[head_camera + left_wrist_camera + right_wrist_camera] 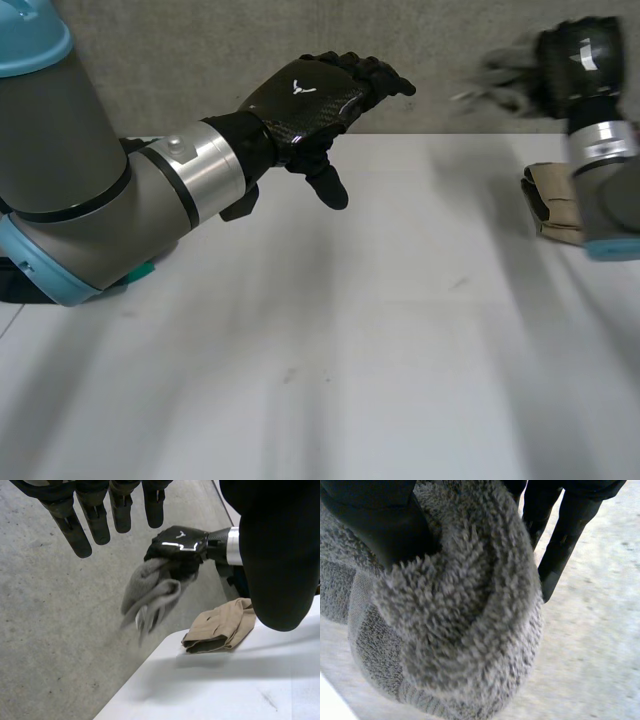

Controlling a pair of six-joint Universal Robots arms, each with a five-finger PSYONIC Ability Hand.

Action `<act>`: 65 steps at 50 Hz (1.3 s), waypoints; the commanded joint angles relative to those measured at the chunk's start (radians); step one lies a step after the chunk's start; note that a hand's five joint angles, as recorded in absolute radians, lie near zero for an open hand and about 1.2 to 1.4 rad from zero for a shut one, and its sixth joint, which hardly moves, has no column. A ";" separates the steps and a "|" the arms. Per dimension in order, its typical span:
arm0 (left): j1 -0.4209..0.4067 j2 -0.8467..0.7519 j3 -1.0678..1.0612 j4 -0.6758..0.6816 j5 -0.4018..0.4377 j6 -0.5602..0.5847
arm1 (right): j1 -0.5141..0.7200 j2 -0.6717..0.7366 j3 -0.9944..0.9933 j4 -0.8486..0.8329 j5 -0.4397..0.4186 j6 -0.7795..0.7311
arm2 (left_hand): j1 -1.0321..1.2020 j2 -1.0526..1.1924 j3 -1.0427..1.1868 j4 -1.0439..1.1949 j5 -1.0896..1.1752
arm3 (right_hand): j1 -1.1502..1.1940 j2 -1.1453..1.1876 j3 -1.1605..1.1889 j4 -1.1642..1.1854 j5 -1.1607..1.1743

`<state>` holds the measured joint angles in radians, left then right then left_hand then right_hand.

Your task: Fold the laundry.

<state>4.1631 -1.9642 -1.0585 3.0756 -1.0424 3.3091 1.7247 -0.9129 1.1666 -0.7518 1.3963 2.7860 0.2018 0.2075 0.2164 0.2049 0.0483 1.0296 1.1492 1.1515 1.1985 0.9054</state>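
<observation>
White table (350, 350), tan cloth (220, 627), grey towel (150, 592)

The head view looks down from behind the arms across the white tabletop (330, 360). The left wrist view faces the tan cloth (220, 627), which the head view shares. The right wrist view sits close against a grey towel (460, 630).

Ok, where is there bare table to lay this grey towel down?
The middle and near table is bare, from the left arm across to the tan cloth. The left hand hangs open above the far edge. Crowded only at the right, where the tan cloth lies by the right arm. The right hand holds the towel beyond the table's edge.
</observation>
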 commanded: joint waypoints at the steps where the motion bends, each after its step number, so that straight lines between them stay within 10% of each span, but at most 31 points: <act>1: -0.006 -0.001 -0.017 0.002 0.001 -0.013 | -0.212 0.120 -0.131 -0.026 -0.151 0.050 | -0.006 -0.012 -0.021 -0.009 -0.027 | 0.367 0.247 0.245 0.198 0.316; 16: -0.021 -0.004 -0.040 0.002 -0.001 -0.013 | -0.516 0.497 -0.338 0.032 -0.529 0.138 | -0.006 -0.012 -0.021 -0.009 -0.027 | 0.367 0.247 0.245 0.198 0.316; 19: -0.024 -0.004 -0.040 0.002 -0.001 -0.013 | -0.524 0.474 -0.295 0.031 -0.556 0.139 | -0.006 -0.012 -0.021 -0.009 -0.027 | -0.730 -0.850 -0.852 -0.899 -0.780; 38: -0.070 0.001 -0.054 0.000 0.001 -0.014 | -0.651 0.091 -0.028 0.348 -0.488 0.104 | -0.006 -0.012 -0.021 -0.009 -0.027 | -0.855 -0.975 -0.977 -1.024 -0.905; 49: -0.080 0.031 -0.035 0.008 0.001 -0.025 | -0.680 -0.055 -0.056 0.510 -0.090 -0.308 | -0.006 -0.012 -0.021 -0.009 -0.027 | -0.855 -0.975 -0.977 -1.024 -0.905; 59: -0.028 0.102 0.029 0.060 -0.086 -0.149 | -0.340 -0.227 0.090 0.149 -0.146 -0.214 | 0.000 -0.006 -0.015 -0.003 -0.021 | -0.855 -0.975 -0.977 -1.024 -0.905; 65: 0.195 0.122 0.043 0.058 -0.275 -0.137 | -0.139 -0.290 0.241 0.101 -0.258 -0.180 | 0.009 0.003 -0.006 0.006 -0.012 | -0.855 -0.975 -0.977 -1.024 -0.905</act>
<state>4.1617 -1.8610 -1.0293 3.1333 -1.1511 3.1697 1.3898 -1.1360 1.2603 -0.5858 1.2442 2.5571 0.1983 0.2033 0.2115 0.2047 0.0483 0.2231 0.2120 0.2127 0.2151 0.0503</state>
